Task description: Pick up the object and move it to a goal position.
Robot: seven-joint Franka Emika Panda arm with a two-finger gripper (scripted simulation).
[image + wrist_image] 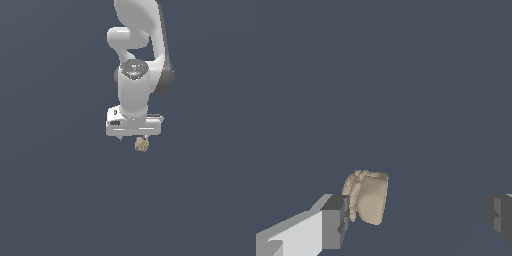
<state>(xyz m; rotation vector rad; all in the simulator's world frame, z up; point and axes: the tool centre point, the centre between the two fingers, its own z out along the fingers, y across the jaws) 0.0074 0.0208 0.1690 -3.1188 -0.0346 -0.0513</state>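
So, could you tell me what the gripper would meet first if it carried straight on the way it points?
Probably the tan lump. The gripper is open, and the tan lump sits beside one finger, not centred between them. Depth is unclear, so that finger might clip the lump.

We see the arm (136,65) head-on from afar; wrist view sits close, sharing the object (142,144) (368,196).

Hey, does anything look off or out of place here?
Yes. The tan object sits off-centre in the open hand, right beside one finger and far from the other. Whether it touches that finger is unclear.
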